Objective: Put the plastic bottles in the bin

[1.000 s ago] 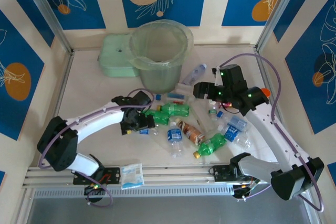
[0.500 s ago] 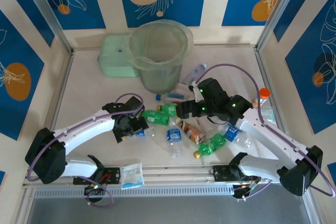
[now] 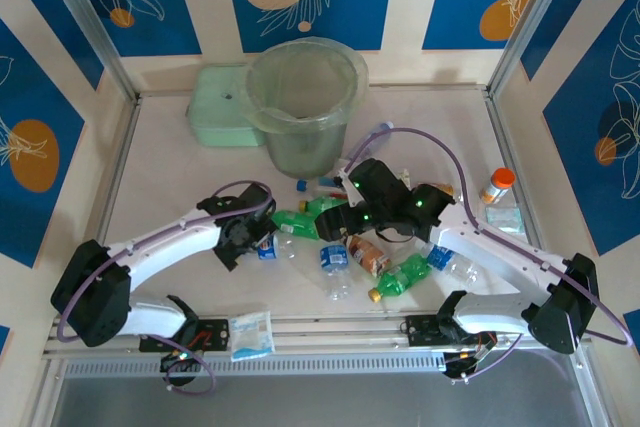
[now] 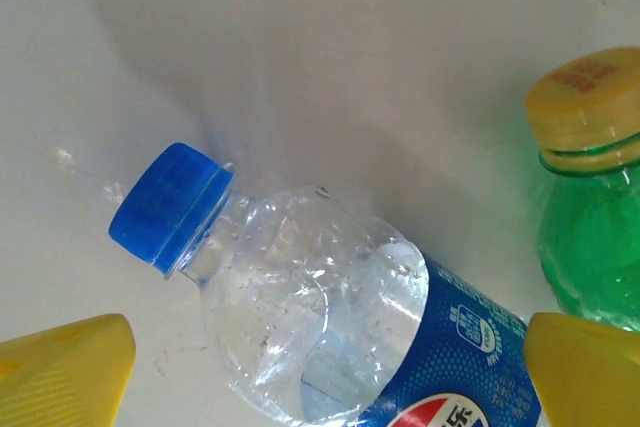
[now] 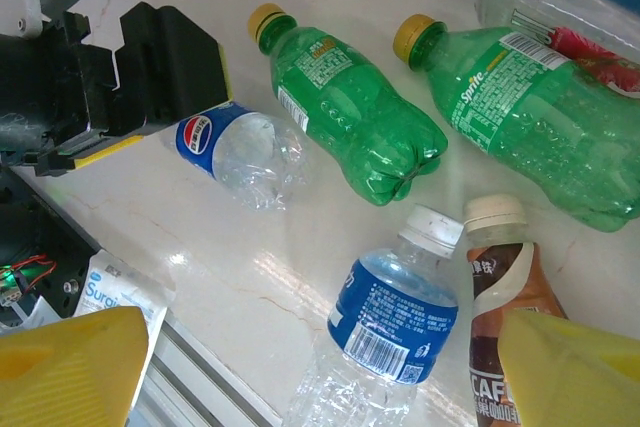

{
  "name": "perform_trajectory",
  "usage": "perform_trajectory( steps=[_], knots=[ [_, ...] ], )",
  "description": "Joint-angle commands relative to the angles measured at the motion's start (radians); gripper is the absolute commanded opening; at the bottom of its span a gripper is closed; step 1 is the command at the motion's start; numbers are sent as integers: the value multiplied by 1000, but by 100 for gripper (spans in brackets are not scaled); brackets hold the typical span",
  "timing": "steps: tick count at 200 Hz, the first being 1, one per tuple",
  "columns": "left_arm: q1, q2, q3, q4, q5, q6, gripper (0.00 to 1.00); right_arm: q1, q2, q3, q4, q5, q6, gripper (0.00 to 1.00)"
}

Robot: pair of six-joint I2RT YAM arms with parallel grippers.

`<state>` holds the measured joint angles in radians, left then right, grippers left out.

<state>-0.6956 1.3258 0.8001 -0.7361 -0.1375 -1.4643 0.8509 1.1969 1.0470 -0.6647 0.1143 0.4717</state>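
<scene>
Several plastic bottles lie in a pile in the table's middle. A clear one with a blue cap and blue label (image 4: 330, 317) lies between the fingers of my left gripper (image 4: 325, 372), which is open and apart from it; from above, that gripper (image 3: 262, 243) is at the pile's left edge. My right gripper (image 3: 338, 232) hovers open over a clear blue-labelled bottle with a white cap (image 5: 400, 322) and a brown-labelled bottle (image 5: 500, 317). Two green bottles (image 5: 350, 107) (image 5: 540, 107) lie just beyond. The bin (image 3: 305, 102) stands upright at the back.
A flat mint-green box (image 3: 220, 107) sits left of the bin. A white bottle with an orange cap (image 3: 495, 185) stands at the right. A white packet (image 3: 250, 332) lies on the front rail. More bottles (image 3: 405, 275) (image 3: 455, 262) lie under the right arm.
My right arm has swung from the right side leftward and down over the middle of the pile. My left gripper has drawn slightly towards the front left, staying by the blue-capped bottle.
</scene>
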Motion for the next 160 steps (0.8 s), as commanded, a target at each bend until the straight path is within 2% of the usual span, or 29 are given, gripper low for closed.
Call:
perform_trajectory(
  steps=[1, 26, 57, 107, 137, 160],
  knots=[
    [0, -7, -35, -4, -19, -155, 99, 12, 1, 29, 5, 25, -10, 91],
    [-2, 21, -71, 57, 13, -201, 99, 11, -11, 20, 12, 33, -9, 92],
    [-8, 80, -59, 75, 25, -182, 98, 11, -13, 25, 9, 39, -12, 91],
    [-6, 97, -14, 11, -17, -95, 86, 10, -44, 24, -4, 66, -9, 87],
    [0, 103, -18, 5, -23, -69, 74, 4, -60, 24, -6, 91, -2, 87],
    [0, 119, -16, 12, -28, -49, 71, -7, -74, 29, -7, 99, -1, 87]
  ],
)
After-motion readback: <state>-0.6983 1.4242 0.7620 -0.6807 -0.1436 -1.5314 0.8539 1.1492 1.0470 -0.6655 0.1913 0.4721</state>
